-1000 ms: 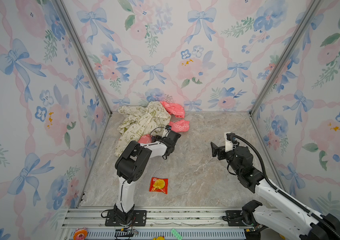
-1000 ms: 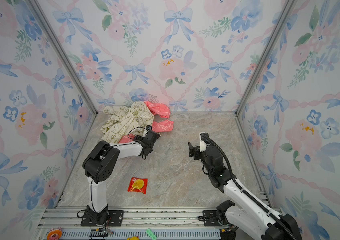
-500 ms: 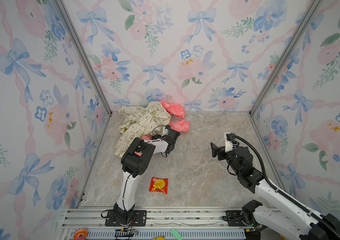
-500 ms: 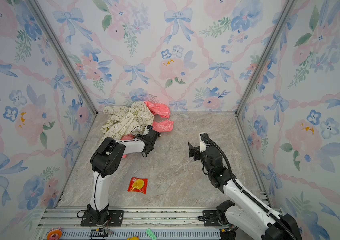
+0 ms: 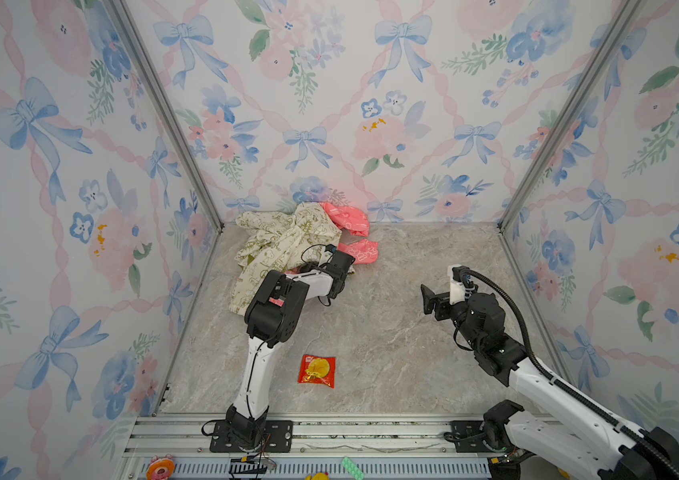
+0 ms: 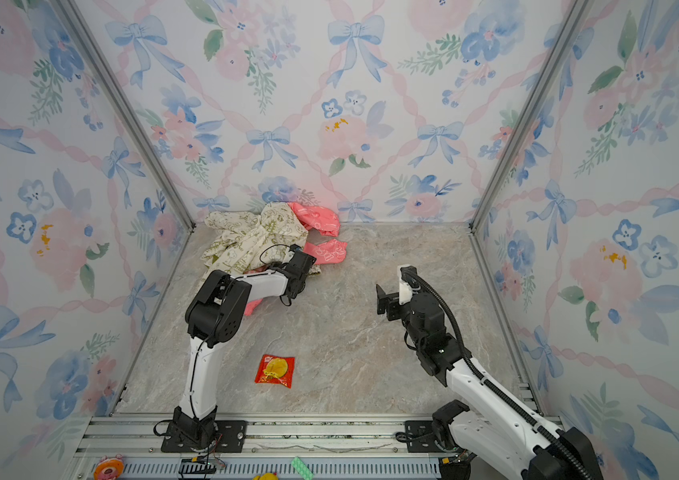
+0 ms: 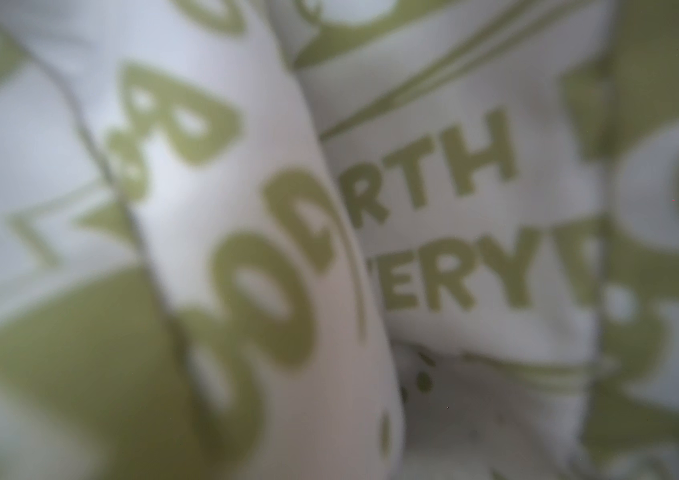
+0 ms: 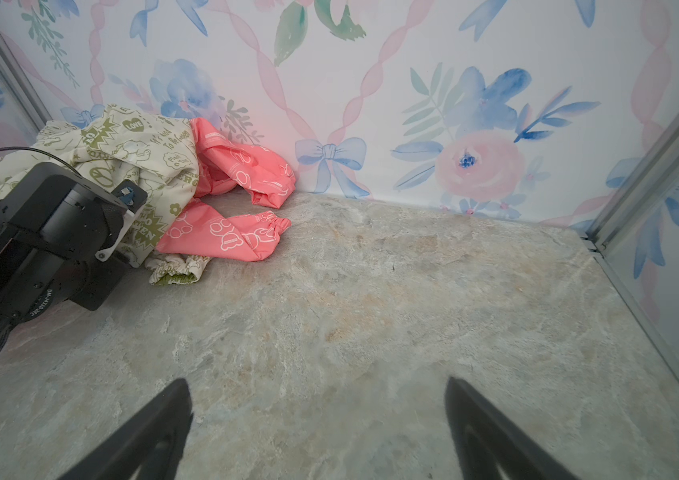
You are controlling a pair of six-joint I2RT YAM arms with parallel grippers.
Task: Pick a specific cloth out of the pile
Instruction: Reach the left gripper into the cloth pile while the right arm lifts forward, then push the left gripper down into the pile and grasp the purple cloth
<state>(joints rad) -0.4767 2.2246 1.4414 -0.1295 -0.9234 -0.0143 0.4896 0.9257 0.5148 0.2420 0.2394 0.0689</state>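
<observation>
In both top views the pile (image 5: 288, 245) (image 6: 254, 241) lies in the far left corner of the table (image 5: 392, 332), with the cream cloth (image 5: 271, 249) partly over the coral-pink cloth (image 5: 348, 218). We see no lavender cloth anywhere, so we judge it is buried underneath and nothing is picked out yet. The left gripper (image 5: 340, 266) is pushed into the near edge of the pile, and its jaws are hidden. The right gripper (image 5: 429, 299) hangs over bare table, well apart from the pile. In the left wrist view only blurred cream cloth (image 7: 454, 199) fills the picture, so we cannot tell whether this gripper is released or clenched. In the right wrist view the right gripper (image 8: 317, 415) is spread wide and empty, and no lavender shows here either.
</observation>
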